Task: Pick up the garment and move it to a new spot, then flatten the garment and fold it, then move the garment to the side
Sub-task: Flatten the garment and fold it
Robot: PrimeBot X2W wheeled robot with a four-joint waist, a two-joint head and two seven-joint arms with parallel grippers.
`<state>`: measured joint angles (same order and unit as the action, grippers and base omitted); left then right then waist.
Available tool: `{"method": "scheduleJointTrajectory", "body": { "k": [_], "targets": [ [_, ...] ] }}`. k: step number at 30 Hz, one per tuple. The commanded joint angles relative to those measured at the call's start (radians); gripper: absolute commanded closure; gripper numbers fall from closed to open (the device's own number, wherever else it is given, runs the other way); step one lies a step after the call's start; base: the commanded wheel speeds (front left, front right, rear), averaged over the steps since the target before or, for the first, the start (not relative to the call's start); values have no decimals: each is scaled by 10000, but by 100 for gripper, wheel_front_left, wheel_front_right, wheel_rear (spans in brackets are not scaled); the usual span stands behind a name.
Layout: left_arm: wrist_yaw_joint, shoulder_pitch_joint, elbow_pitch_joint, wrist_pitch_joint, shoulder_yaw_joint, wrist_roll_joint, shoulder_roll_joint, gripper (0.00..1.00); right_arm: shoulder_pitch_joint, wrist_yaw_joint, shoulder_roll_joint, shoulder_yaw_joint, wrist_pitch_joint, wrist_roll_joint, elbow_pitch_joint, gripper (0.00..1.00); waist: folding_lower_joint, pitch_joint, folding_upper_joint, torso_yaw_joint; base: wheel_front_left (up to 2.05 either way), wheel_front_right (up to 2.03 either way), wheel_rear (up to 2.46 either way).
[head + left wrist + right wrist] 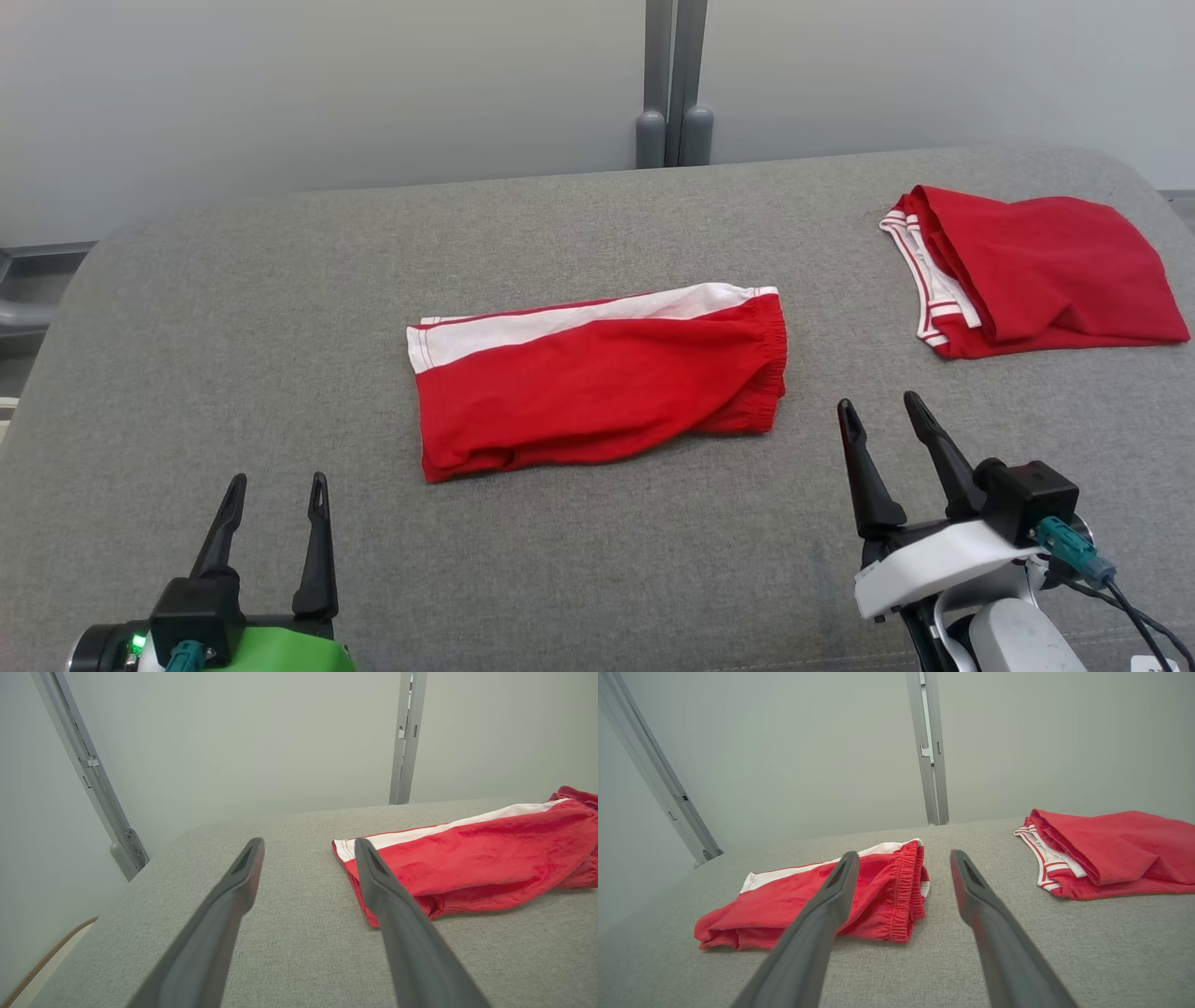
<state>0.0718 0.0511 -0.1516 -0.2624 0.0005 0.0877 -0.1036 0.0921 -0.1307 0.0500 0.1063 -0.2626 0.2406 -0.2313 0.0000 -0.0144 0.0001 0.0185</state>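
At the lower left the left claw [279, 478] hovers over the gray fabric-covered tabletop [233, 308], its two dark fingers spread and holding nothing, well apart from the cloth. In the middle of the tabletop lie the red shorts [597, 383], folded into a rough rectangle with a white band along the far edge and the gathered waistband facing right. Just right of that waistband and a little nearer the robot, the right claw [878, 399] also stands spread and empty, its tips clear of the fabric. At the far right rear corner rests a second red garment [1046, 266], folded, with red-and-white striped trim on its left edge.
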Motion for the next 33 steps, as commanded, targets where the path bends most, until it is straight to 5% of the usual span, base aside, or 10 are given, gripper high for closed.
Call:
{"method": "scheduleJointTrajectory", "body": {
  "k": [1,24,33],
  "targets": [
    [52,-76,43,-23,3,11,-44,0,2,0,19,-4,-26,40,28,0,0,-4,-1,1,0,0,0],
    [-169,24,88,-23,6,-11,-29,0,304,0,18,-32,-26,-76,-67,0,0,13,-1,20,0,0,0],
    [-95,-250,-2,-23,-121,84,63,0,1962,0,52,-49,269,-377,-1560,0,0,213,-1,355,0,0,0]
  ]
}}
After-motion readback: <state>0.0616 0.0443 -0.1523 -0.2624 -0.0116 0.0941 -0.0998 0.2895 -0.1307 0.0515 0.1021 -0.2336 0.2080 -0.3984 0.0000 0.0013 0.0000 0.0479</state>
